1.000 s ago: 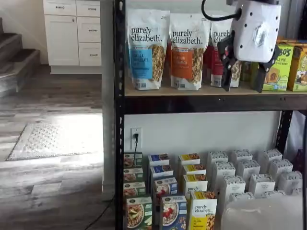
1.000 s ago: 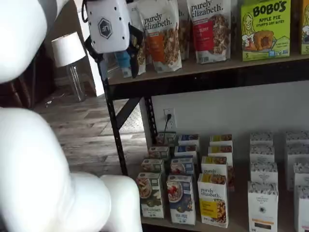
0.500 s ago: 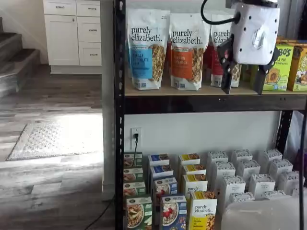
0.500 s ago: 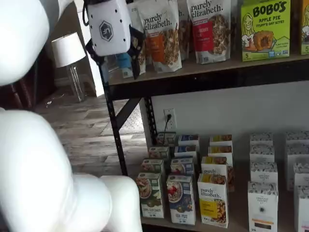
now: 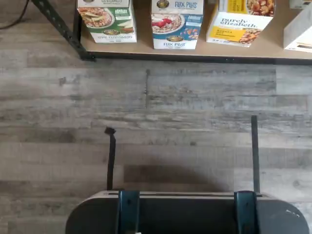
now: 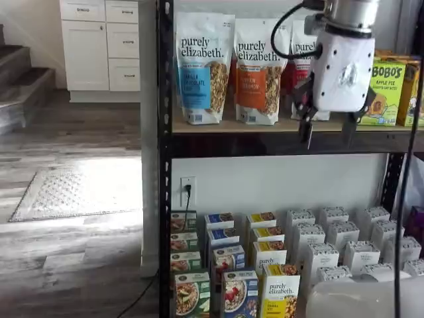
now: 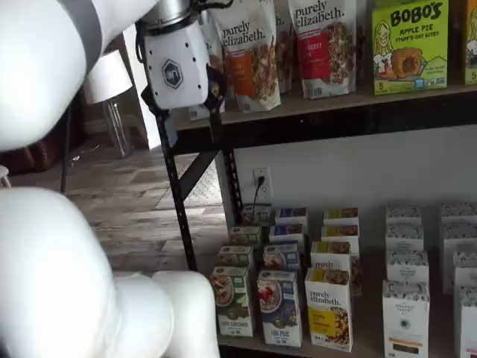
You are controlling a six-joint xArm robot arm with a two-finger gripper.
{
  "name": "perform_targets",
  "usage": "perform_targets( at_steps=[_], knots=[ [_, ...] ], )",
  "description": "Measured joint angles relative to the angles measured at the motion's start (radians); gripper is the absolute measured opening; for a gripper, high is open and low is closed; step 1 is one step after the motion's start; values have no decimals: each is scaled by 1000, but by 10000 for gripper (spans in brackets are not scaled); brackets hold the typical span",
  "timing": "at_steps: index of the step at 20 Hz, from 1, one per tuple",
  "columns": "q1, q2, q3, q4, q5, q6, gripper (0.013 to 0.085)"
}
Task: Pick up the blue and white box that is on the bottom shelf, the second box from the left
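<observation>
The blue and white box (image 6: 240, 295) stands at the front of the bottom shelf (image 7: 368, 319), between a green carton (image 6: 191, 295) and a yellow carton (image 6: 281, 291). It shows in both shelf views (image 7: 279, 309) and in the wrist view (image 5: 176, 24), at the shelf's front edge (image 5: 146, 49). My gripper (image 6: 328, 131) hangs in front of the wood-edged tier, high above the box and to its right. It also shows in a shelf view (image 7: 192, 131). A plain gap shows between its two black fingers (image 6: 307, 129), and it is empty.
Tall granola bags (image 6: 202, 66) and Bobo's boxes (image 6: 387, 83) stand on the upper tier. White boxes (image 6: 341, 235) fill the bottom shelf's right side. A black rack post (image 6: 165, 199) stands left of the cartons. My white arm (image 7: 67, 283) fills one view's left. A dark mount (image 5: 187, 214) shows over bare floor.
The gripper has come down from in front of the granola bags to the upper tier's edge and turned more upright. The boxes have not moved.
</observation>
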Motion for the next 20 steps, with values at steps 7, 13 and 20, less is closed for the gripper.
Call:
perform_targets(
  at_steps=[7, 13, 20],
  knots=[
    [6, -13, 109, 0, -88, 3, 850],
    [11, -39, 223, 16, -195, 6, 850],
    [25, -47, 343, 32, -309, 13, 850]
  ],
)
